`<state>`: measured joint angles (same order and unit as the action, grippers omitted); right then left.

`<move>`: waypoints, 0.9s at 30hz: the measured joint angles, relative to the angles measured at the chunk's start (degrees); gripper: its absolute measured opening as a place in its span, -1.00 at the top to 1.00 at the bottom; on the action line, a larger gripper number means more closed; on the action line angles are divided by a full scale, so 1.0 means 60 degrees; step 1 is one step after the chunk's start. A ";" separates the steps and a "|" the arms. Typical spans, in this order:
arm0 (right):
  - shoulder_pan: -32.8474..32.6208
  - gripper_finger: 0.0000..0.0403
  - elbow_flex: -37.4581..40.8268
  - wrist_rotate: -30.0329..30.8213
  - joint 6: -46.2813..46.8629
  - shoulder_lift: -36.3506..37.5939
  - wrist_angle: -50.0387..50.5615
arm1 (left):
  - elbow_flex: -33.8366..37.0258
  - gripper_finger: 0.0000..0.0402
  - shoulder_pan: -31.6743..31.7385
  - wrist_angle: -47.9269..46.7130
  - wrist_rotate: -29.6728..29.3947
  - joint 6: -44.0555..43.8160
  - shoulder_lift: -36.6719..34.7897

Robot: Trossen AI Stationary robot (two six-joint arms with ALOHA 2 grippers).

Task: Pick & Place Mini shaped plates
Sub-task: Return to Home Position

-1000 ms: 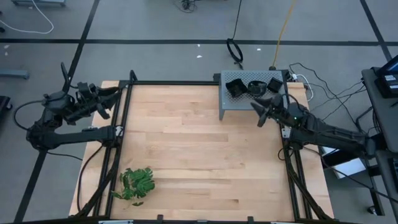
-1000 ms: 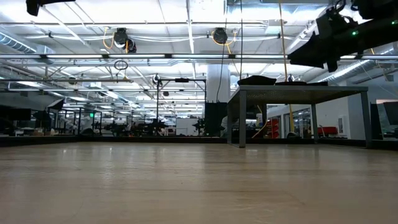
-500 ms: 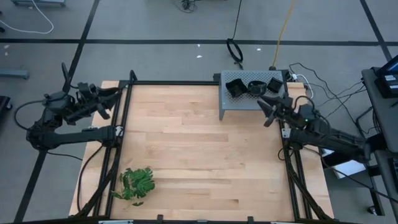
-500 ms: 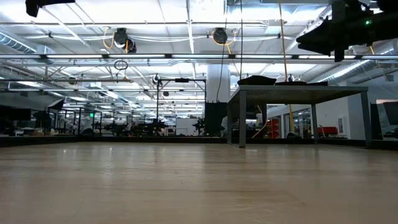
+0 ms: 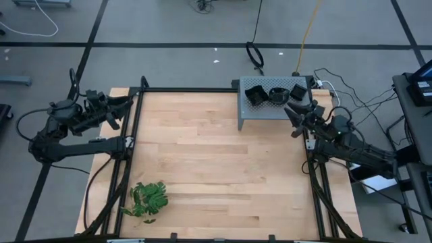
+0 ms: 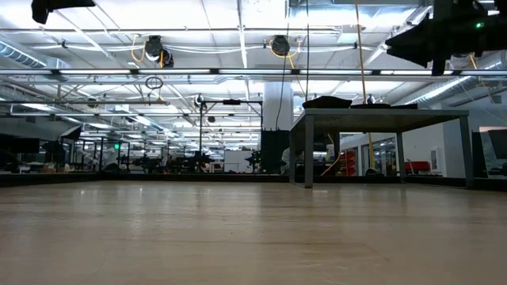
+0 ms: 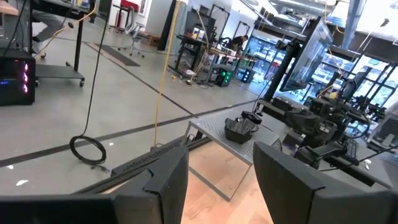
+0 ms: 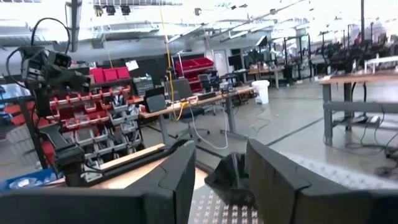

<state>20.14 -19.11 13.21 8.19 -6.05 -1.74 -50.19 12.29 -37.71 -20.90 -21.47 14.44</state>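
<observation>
Hovering at 2 o'clock: right claw point(image 5: 292, 121), spread, empty; should withdraw without brushing side-by-side glossy black mini plates point(image 5: 257, 94); left claw point(image 5: 124, 112), spread, empty, 10 o'clock.

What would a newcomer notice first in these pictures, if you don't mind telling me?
Most likely the cluster of small glossy black plates sitting on the grey perforated metal shelf at the far right corner of the pale wooden table. Next, the green leafy sprig lying alone near the left front corner. The right hand hovers open and empty beside the shelf, while the left hand waits open at the table's left edge.
</observation>
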 joint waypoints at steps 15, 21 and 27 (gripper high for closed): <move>0.0003 0.36 0.2460 -0.0478 0.0786 0.0085 -0.4251 | 0.0000 0.08 -0.0001 0.0000 -0.0002 -0.0048 0.0000; 0.0004 0.36 0.2633 -0.0476 0.0779 0.0072 -0.4600 | 0.0006 0.08 -0.0004 -0.0043 -0.0002 -0.0053 0.0011; 0.0004 0.36 0.2652 -0.0441 0.0779 0.0082 -0.4226 | 0.0855 0.08 0.0000 0.0608 -0.0010 -0.0207 0.0011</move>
<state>20.16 -3.20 10.57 12.86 -5.56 -27.10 -45.06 12.29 -34.06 -20.96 -22.71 14.50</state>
